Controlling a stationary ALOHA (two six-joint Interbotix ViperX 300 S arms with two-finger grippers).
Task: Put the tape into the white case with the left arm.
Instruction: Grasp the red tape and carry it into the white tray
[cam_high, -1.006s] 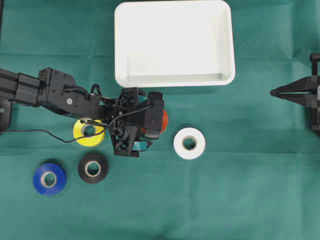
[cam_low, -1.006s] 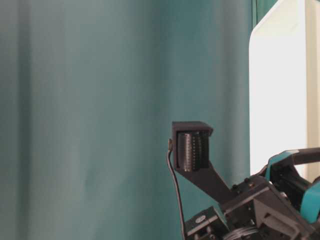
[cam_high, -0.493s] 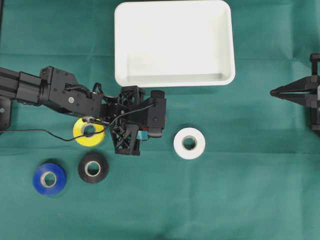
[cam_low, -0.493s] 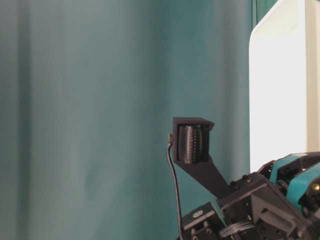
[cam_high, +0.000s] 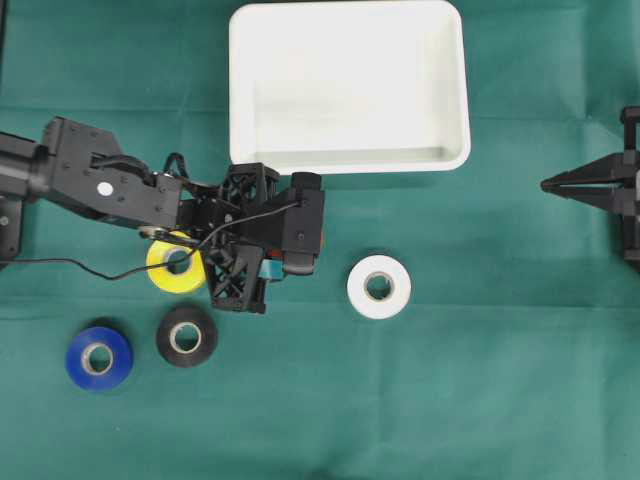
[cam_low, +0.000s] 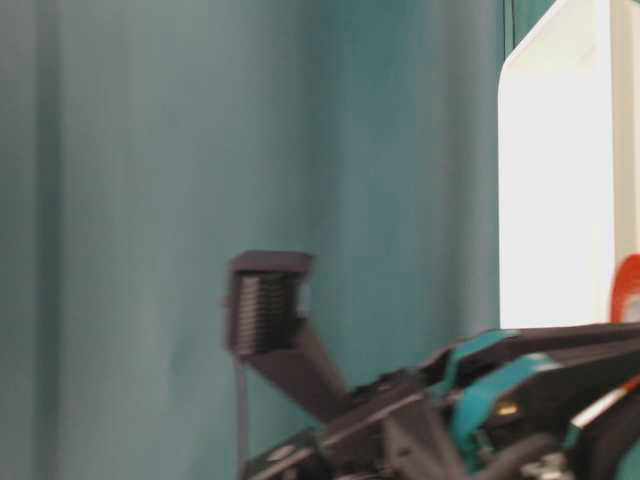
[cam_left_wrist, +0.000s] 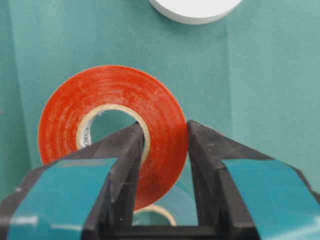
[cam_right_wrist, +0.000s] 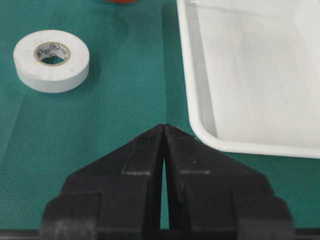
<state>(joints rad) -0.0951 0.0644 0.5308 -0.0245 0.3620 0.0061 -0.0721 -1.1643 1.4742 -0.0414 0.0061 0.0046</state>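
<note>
A red tape roll (cam_left_wrist: 107, 100) hangs just above the green cloth, with my left gripper (cam_left_wrist: 166, 125) shut on it. One teal-banded finger sits inside the core and the other outside the wall. From overhead the left arm (cam_high: 270, 235) covers the roll, just below the white case (cam_high: 350, 160). At table level, a red edge of the tape (cam_low: 628, 290) shows in front of the case (cam_low: 555, 180). My right gripper (cam_high: 545, 185) rests shut at the right edge, and its wrist view shows it (cam_right_wrist: 164, 126) empty near the case's corner (cam_right_wrist: 200, 125).
A white roll (cam_high: 378, 287) lies right of the left gripper, also in both wrist views (cam_right_wrist: 51, 60) (cam_left_wrist: 195, 10). A yellow roll (cam_high: 175, 263) sits partly under the left arm. A black roll (cam_high: 186, 336) and a blue roll (cam_high: 98, 357) lie at the lower left.
My left gripper has shut on the red tape and lifted a little straight up with the roll. The right arm has not moved.
</note>
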